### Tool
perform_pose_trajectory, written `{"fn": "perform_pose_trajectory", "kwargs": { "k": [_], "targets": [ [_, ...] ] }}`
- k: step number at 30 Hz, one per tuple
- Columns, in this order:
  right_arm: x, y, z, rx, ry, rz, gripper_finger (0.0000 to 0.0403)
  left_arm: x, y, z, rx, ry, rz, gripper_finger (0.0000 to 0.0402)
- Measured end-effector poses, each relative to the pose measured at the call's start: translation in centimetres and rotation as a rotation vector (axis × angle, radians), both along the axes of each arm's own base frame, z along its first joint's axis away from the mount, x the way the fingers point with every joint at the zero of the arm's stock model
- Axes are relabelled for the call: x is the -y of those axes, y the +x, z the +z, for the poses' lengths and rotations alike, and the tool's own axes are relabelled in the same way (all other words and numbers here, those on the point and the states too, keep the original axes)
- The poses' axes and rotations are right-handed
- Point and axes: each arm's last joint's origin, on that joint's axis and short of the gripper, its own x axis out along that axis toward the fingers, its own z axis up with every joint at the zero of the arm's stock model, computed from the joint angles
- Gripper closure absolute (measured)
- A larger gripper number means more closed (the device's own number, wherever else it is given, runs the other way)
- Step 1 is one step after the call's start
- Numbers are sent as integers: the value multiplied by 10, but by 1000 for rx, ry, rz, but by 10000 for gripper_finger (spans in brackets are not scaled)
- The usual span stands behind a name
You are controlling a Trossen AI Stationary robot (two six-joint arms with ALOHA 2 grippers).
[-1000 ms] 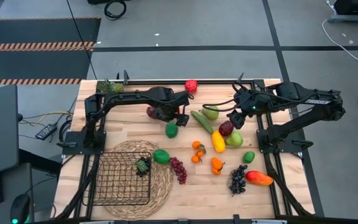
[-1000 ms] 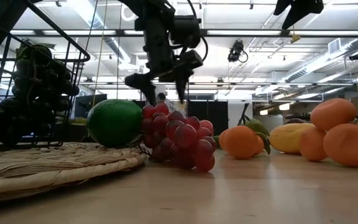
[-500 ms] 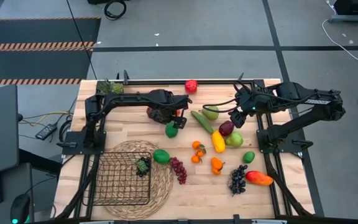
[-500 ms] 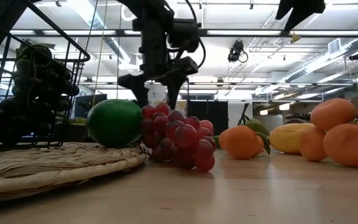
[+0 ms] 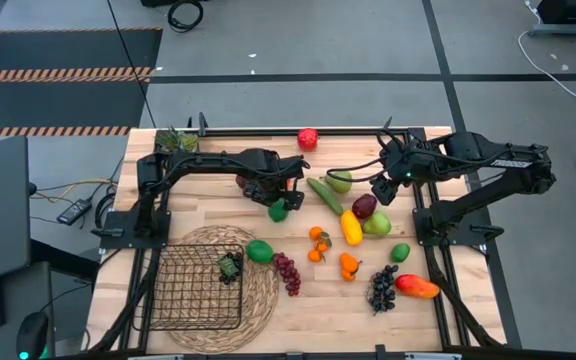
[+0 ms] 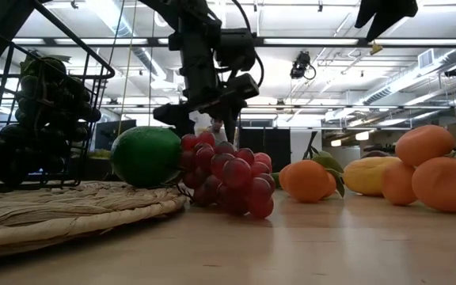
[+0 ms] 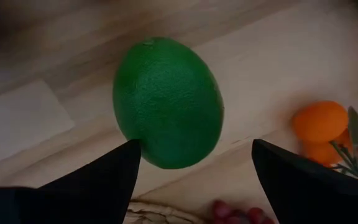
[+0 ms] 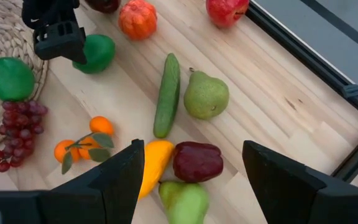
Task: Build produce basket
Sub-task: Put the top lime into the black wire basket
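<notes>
- Basket [image 5: 196, 290]: on the straw mat [image 5: 263, 290] at the table's [image 5: 208, 215] near-left corner, holding only one dark fruit.
- Lime [image 7: 168, 102]: on the table, below the left claw's [image 5: 280, 200] open, empty fingers.
- Remaining fruit: loose on the table.
- Right claw [image 5: 380, 190]: open, empty, above the pear [image 8: 206, 95].

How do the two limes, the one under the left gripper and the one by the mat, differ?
The lime under the left gripper lies on bare wood below the open fingers; the lime by the mat sits against the mat's edge, beside red grapes, with no gripper near. Both are green.
</notes>
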Motion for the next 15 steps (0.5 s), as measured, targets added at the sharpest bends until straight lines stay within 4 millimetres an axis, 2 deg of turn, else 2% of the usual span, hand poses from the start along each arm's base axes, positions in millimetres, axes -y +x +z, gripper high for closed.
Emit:
{"fn": "perform_pose_trajectory", "kwargs": {
  "k": [15],
  "targets": [
    [0,-1,0,2,16,-21,126,-5,-2,-1,-21,62,-17,85]
  ]
}}
